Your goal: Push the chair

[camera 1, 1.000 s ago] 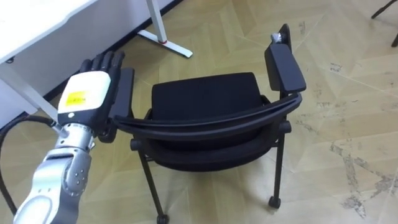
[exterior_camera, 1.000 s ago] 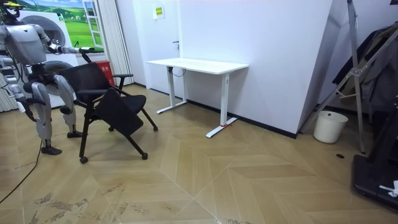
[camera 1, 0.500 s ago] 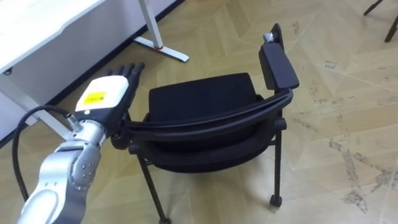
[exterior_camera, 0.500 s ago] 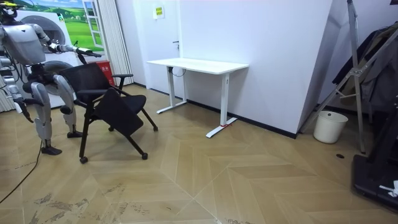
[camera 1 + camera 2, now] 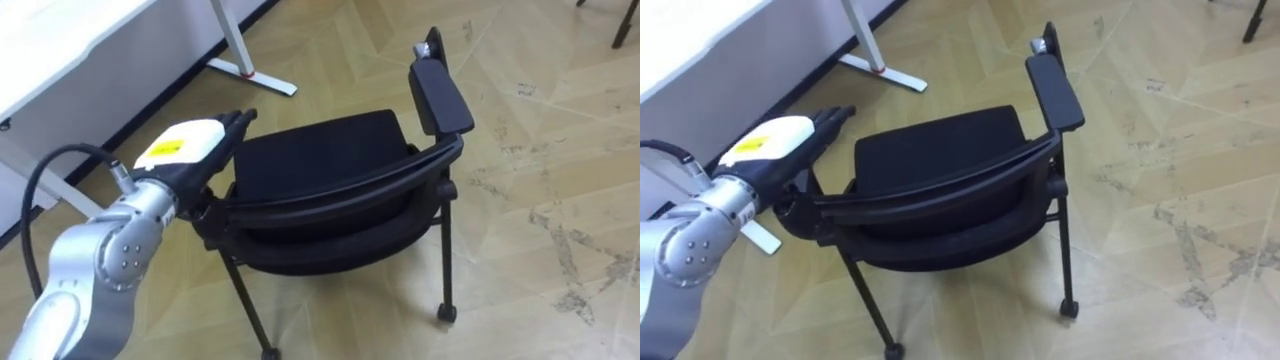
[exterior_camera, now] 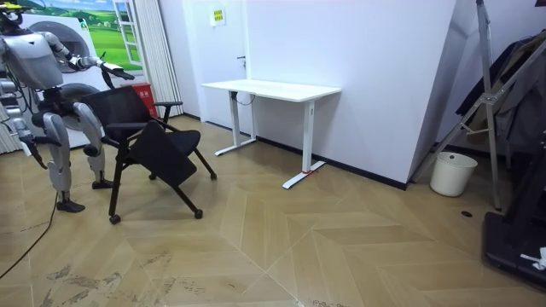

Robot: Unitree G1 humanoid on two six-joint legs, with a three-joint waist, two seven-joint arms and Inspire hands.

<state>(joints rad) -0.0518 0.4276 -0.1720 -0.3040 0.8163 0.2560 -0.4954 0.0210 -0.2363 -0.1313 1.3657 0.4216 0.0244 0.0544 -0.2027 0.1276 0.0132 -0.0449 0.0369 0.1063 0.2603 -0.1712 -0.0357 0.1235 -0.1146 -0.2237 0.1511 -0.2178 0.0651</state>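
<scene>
One black chair (image 5: 330, 190) is seen nearest, just in front of the robot on a wood-patterned floor (image 5: 540, 120). It has a curved smooth back rail, a padded seat and thin metal legs, and two small wheels are counted. The left hand (image 5: 190, 150) is held flat over its left armrest, fingers straight and close together. The right hand (image 6: 31, 151) is hung low beside the body. One white desk (image 5: 60, 40) is seen at the far left.

Bright, even light; soft shadows

Open floor (image 5: 545, 150) beyond and right of the chair (image 5: 320, 165); white desk (image 5: 60, 40) close at left.
</scene>
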